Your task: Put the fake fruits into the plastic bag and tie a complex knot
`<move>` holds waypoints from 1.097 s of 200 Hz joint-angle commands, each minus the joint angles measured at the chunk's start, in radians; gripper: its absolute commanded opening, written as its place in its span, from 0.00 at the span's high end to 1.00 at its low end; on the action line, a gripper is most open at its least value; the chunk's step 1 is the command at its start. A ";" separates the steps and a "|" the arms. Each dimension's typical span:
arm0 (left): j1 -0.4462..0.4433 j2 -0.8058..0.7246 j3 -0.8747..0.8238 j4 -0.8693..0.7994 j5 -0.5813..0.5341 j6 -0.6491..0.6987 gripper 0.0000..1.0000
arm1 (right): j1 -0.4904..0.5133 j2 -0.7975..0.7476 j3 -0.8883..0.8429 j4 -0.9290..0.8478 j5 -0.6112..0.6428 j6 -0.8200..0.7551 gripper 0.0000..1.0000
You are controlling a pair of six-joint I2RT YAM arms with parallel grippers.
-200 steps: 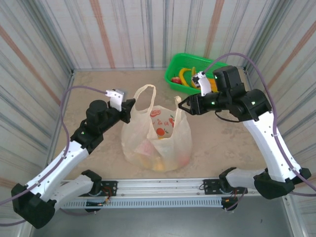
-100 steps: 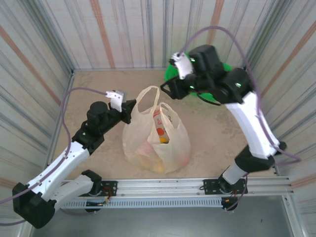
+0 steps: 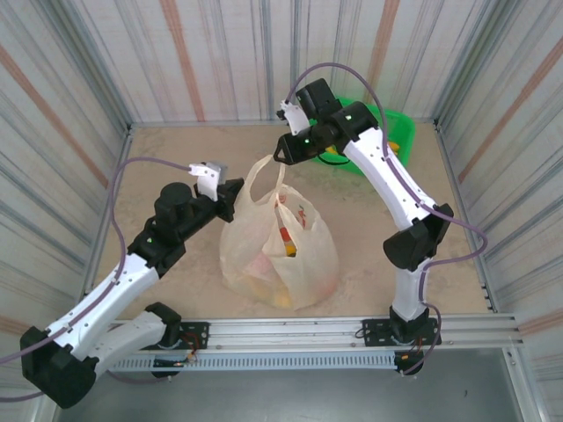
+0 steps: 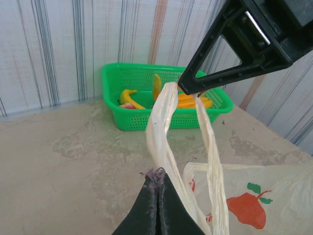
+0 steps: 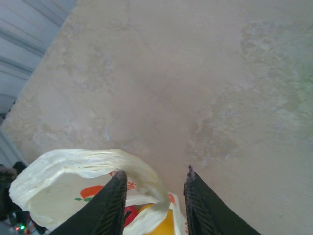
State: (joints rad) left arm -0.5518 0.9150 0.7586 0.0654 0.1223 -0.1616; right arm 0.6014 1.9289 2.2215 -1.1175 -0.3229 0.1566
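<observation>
Over mid-table, the plastic bag sits upright and bulging, with fake fruits showing through the film.

Left gripper: jaws together, empty, in front of one leg of a handle loop just above the bag's rim.

Right gripper: above the bag mouth, at the top of what looks like the same loop. In its wrist view the jaws stand apart. The strip is draped around one finger, not pinched.

Risks as I read them:
- The hooked strip could slide off the right finger as soon as I tilt or pull sideways, since nothing clamps it.
- The loop isn't pulled taut between the two grippers. The film is thin, so a hard pull from the right arm may stretch or tear it.
- Pulling higher may tip the bag and roll fruit out of the open mouth onto the table.
- Bananas lie in the green basket behind, and tying now would shut them out.
- The grippers work close together, so crossing them for the knot risks the fingers colliding.
</observation>
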 commanded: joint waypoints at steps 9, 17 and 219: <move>-0.003 -0.018 0.006 0.016 -0.023 0.000 1.00 | -0.007 -0.074 -0.093 0.076 -0.134 0.044 0.81; -0.003 -0.015 0.007 0.019 -0.019 -0.001 1.00 | -0.006 -0.078 -0.098 0.082 -0.142 0.050 0.78; -0.035 -0.108 0.084 -0.041 -0.032 0.146 0.34 | 0.118 -0.022 0.270 -0.108 -0.009 0.041 1.00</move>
State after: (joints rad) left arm -0.5747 0.8394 0.7773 0.0261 0.1081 -0.0849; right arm 0.6922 1.9026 2.4722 -1.1255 -0.3782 0.1574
